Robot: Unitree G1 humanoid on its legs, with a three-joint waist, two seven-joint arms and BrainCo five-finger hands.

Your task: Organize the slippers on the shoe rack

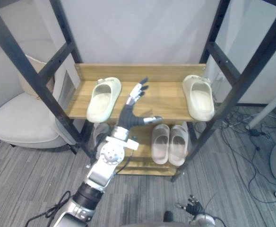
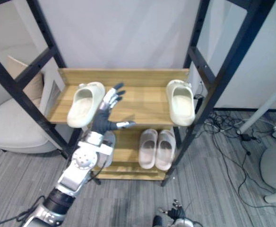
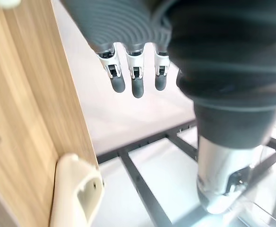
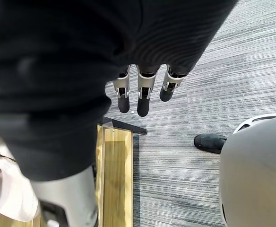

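Cream left slipper [image 1: 104, 99] and right slipper [image 1: 198, 97] lie well apart on the shoe rack [image 1: 142, 72]. Left robot hand [image 1: 127, 116] hovers open between them. Right robot hand [image 4: 144, 97] hangs with fingers straight.

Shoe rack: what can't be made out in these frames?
- Eye views: grey slipper on the lower shelf is mostly behind the left hand and its arm, so I cannot tell whether it has a mate.
- Eye views: right hand is cut off by the bottom edge.
- Left wrist view: cream slipper is cut off by the bottom edge.
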